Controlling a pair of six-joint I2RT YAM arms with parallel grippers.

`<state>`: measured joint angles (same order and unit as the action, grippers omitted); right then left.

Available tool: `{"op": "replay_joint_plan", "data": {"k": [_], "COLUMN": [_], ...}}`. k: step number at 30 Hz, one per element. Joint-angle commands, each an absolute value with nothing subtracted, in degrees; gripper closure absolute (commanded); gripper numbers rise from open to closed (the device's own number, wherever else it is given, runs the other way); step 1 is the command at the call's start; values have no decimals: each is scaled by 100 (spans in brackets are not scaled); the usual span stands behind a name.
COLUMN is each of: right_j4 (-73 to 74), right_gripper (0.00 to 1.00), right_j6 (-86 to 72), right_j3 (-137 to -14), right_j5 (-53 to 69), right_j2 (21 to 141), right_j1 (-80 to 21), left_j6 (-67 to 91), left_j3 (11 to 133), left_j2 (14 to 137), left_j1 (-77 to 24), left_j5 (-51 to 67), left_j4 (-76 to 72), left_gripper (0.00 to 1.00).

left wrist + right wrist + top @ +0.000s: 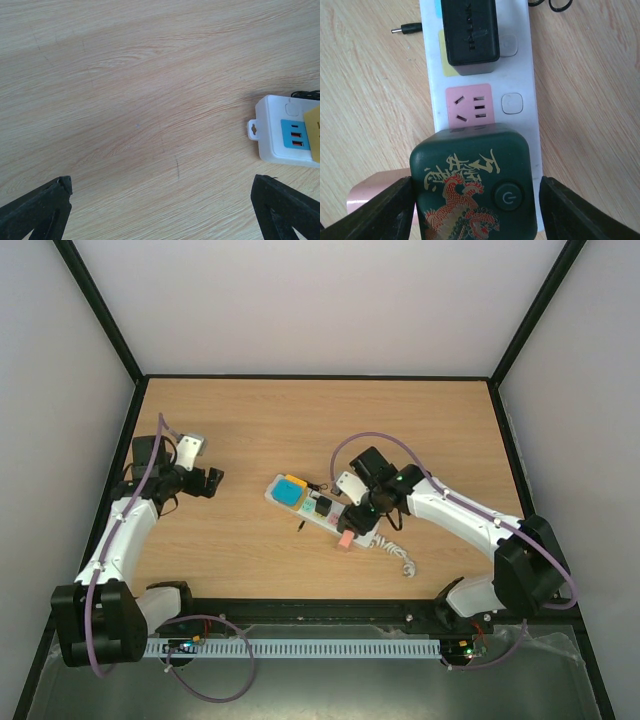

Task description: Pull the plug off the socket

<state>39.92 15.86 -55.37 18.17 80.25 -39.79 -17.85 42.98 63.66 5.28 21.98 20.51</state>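
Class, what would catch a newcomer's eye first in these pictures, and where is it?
The dark green cube-shaped plug with a gold-and-red dragon print stands out, sitting on the long white power strip with pastel outlet faces, flanked by the right gripper. A black adapter block fills another outlet; the left gripper hangs open over the wooden table.

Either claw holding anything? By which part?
Nothing in the left claw. The right claw brackets the green plug at its two sides; contact cannot be told.
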Motion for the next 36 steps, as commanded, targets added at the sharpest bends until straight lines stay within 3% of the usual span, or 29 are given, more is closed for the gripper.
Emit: {"op": "replay_joint_plan", "data": {"k": [1, 14, 23, 28, 31, 36], "right_j4": [3720, 3136, 2667, 2633, 2680, 2952], "right_gripper": [37, 60, 63, 62, 57, 28], "right_j6": [1354, 1035, 900, 803, 663, 583], "right_j3": [-5470, -5383, -5948, -6314, -6407, -6695], "right_j5": [1563, 837, 47, 262, 659, 1267], "right_j2": [8069, 8209, 8701, 9164, 9368, 9384], "right_j1": [-4015, -4016, -4006, -3970, -3959, -3834], "left_j6": [-1724, -1659, -1600, -1650, -1688, -1674], "left_j3": [4326, 4377, 4410, 4464, 4515, 4601], "left_j2": [6302, 6297, 6368, 6407, 6447, 6536], "left_j1": [471, 379, 260, 195, 131, 3], "left_j5": [2084, 1886, 1794, 1776, 1753, 1738], "left_j4": [2055, 2018, 1945, 1970, 1976, 1984], "left_gripper": [0, 0, 0, 0, 0, 0]}}
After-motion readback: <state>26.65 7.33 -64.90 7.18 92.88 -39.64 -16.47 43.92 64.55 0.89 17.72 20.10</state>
